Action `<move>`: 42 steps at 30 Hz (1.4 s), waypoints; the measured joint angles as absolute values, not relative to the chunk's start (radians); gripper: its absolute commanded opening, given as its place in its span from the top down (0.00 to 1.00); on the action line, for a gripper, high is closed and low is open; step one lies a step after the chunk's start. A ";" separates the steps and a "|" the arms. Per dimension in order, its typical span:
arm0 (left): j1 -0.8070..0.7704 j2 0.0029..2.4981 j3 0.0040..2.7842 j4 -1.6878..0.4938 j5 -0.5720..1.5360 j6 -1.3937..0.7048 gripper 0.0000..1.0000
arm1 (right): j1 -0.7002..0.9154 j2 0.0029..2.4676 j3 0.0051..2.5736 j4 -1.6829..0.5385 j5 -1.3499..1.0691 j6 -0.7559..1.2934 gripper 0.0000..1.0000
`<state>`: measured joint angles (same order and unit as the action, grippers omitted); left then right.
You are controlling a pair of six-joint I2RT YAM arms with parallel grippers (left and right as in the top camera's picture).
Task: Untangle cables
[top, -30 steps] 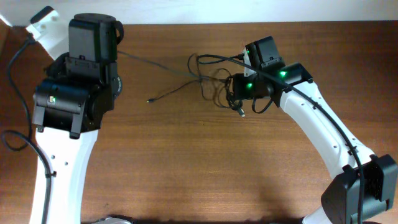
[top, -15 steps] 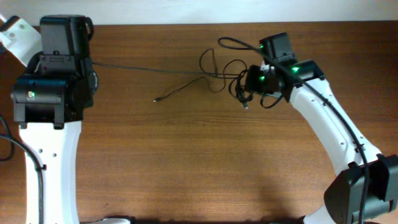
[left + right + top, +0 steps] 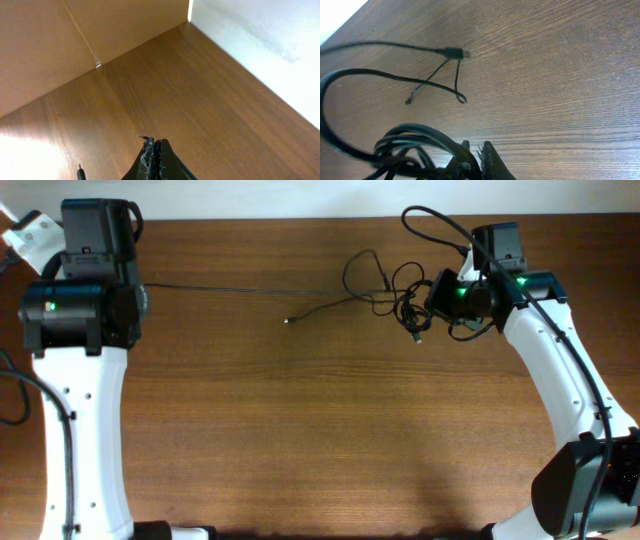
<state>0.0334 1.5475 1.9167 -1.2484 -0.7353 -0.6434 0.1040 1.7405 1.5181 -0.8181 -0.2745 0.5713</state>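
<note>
At the right end of the table [image 3: 300,440], the right claw [image 3: 476,149] is almost shut on the knot of cables [image 3: 408,308], so the knot cannot slide. One cord [image 3: 240,288] runs straight from it to the left claw [image 3: 156,146], whose fingers are pressed together and seem to pinch its end. I judge the arms stand well apart to draw this cord out. A loose plug [image 3: 288,321] lies between

Bare tabletop [image 3: 320,440] near and centre: free passage. Far strip barred by taut cord [image 3: 230,289] stretched leftward from the cables [image 3: 395,290] tangled at far right.
</note>
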 measured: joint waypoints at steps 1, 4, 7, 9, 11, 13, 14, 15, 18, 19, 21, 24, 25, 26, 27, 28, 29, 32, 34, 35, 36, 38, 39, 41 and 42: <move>0.036 1.555 1.917 -1.248 -0.730 -0.643 1.00 | 0.103 1.740 1.518 -0.818 -0.282 0.572 0.96; 0.043 1.567 1.917 -1.246 -0.694 -0.644 0.99 | 0.097 1.740 1.518 -0.819 -0.302 0.577 0.96; 0.047 1.567 1.917 -1.246 -0.649 -0.646 0.86 | 0.093 1.740 1.518 -0.819 -0.307 0.576 0.96; 0.051 1.567 1.917 -1.245 -0.603 -0.646 0.80 | 0.089 1.740 1.518 -0.818 -0.312 0.577 0.96; 0.055 1.567 1.917 -1.245 -0.546 -0.648 0.69 | 0.083 1.740 1.518 -0.815 -0.323 0.577 0.96; 0.059 1.567 1.917 -1.246 -0.471 -0.640 0.56 | 0.078 1.740 1.518 -0.814 -0.348 0.577 0.96; 0.059 1.567 1.917 -1.245 -0.431 -0.638 0.55 | 0.077 1.740 1.518 -0.814 -0.358 0.578 0.96; 0.059 1.567 1.917 -1.245 -0.397 -0.629 0.54 | 0.077 1.740 1.518 -0.813 -0.368 0.578 0.96; 0.059 1.567 1.917 -1.240 -0.240 -0.593 0.50 | 0.077 1.740 1.518 -0.801 -0.426 0.579 0.96; 0.059 1.567 1.917 -1.237 -0.191 -0.576 0.48 | 0.077 1.740 1.518 -0.793 -0.444 0.580 0.96; 0.059 1.567 1.917 -1.231 -0.075 -0.541 0.43 | 0.077 1.740 1.518 -0.769 -0.506 0.580 0.96; 0.059 1.567 1.917 -1.232 0.096 -0.515 0.39 | 0.077 1.740 1.518 -0.730 -0.595 0.581 0.96; 0.056 1.567 1.917 -1.232 0.164 -0.502 0.36 | 0.077 1.740 1.518 -0.723 -0.612 0.584 0.96; 0.052 1.567 1.917 -1.232 0.213 -0.486 0.32 | 0.077 1.740 1.518 -0.717 -0.628 0.595 0.96; 0.044 1.567 1.917 -1.233 0.254 -0.471 0.30 | 0.077 1.740 1.518 -0.714 -0.638 0.606 0.96; 0.035 1.567 1.917 -1.235 0.284 -0.458 0.26 | 0.077 1.740 1.518 -0.710 -0.648 0.620 0.96; 0.014 1.567 1.917 -1.239 0.315 -0.441 0.20 | 0.077 1.740 1.518 -0.706 -0.656 0.630 0.96; -0.053 1.567 1.917 -1.250 0.367 -0.404 0.33 | 0.077 1.740 1.518 -0.695 -0.685 0.659 0.96; -0.097 1.573 1.917 -1.255 0.380 -0.402 0.32 | 0.077 1.740 1.518 -0.694 -0.695 0.675 0.96; -0.120 1.579 1.917 -1.255 0.387 -0.408 0.32 | 0.077 1.740 1.518 -0.694 -0.699 0.678 0.96; -0.144 1.589 1.917 -1.255 0.390 -0.416 0.31 | 0.077 1.740 1.518 -0.694 -0.702 0.681 0.96; -0.193 1.621 1.917 -1.251 0.396 -0.449 0.30 | 0.077 1.740 1.518 -0.694 -0.704 0.685 0.96; -0.211 1.638 1.917 -1.245 0.397 -0.468 0.27 | 0.077 1.740 1.518 -0.694 -0.708 0.685 0.96; -0.242 1.682 1.917 -1.223 0.404 -0.508 0.24 | 0.077 1.740 1.518 -0.694 -0.716 0.685 0.96; -0.253 1.703 1.917 -1.211 0.405 -0.533 0.23 | 0.077 1.740 1.518 -0.694 -0.719 0.686 0.96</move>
